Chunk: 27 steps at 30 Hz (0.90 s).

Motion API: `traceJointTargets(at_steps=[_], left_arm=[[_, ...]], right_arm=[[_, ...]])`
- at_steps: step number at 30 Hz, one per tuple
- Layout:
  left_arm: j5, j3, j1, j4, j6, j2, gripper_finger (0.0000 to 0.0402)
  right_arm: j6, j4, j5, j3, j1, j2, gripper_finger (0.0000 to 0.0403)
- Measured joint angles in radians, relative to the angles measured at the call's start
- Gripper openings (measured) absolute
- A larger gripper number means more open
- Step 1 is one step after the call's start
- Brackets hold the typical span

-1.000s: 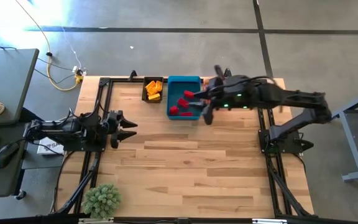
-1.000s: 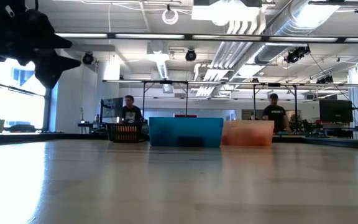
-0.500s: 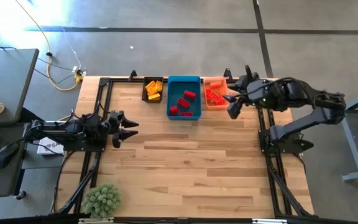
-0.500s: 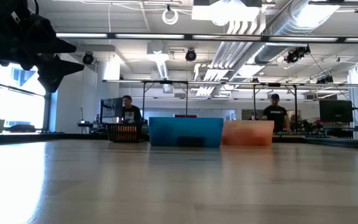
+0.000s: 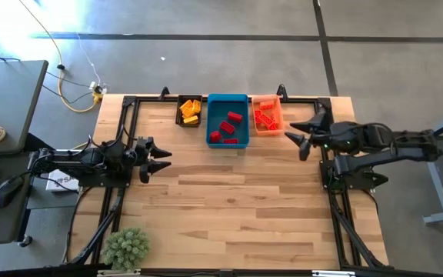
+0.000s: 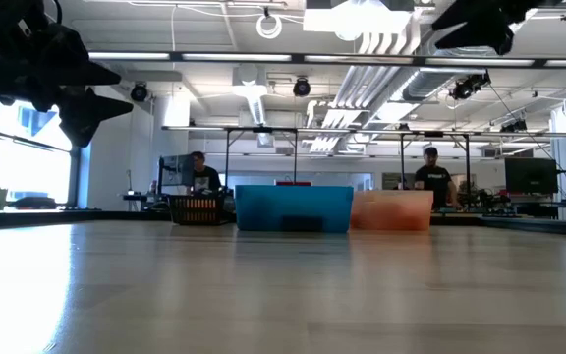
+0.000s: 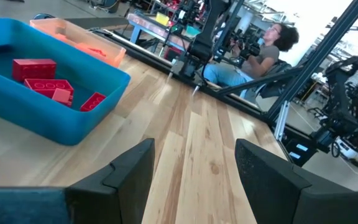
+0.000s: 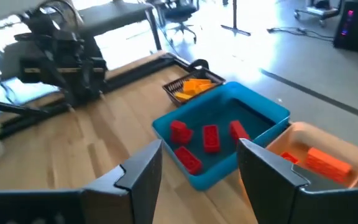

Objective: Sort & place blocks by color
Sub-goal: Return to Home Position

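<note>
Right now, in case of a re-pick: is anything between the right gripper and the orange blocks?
Nothing visible: the open right gripper hangs beside the orange bin, with only its wall and bare table before the orange blocks. The left gripper waits at the table's left edge.

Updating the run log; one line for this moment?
left end effector: open, empty, left side | right end effector: open, empty, near orange bin | yellow blocks: black bin | red blocks: blue bin | orange blocks: orange bin

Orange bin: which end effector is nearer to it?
Right. The right end effector sits just beside the orange bin; the left end effector is far across the table.
</note>
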Motion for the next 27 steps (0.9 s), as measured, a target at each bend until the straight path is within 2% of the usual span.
traceJointTargets(at_steps=[4,11,21,27], left_arm=[[0.000,0.000,0.000,0.000,0.032,0.000,0.0213],[0.000,0.000,0.000,0.000,0.234,0.000,0.0213],[0.000,0.000,0.000,0.000,0.229,0.000,0.0213],[0.000,0.000,0.000,0.000,0.227,0.000,0.0213]], right_arm=[[-0.002,0.098,-0.026,-0.162,0.000,-0.151,0.0195],[-0.026,0.223,-0.041,-0.370,0.000,-0.352,0.0195],[0.007,0.290,-0.048,-0.573,0.000,-0.516,0.0195],[0.008,0.409,-0.160,-0.688,0.000,-0.586,0.0195]])
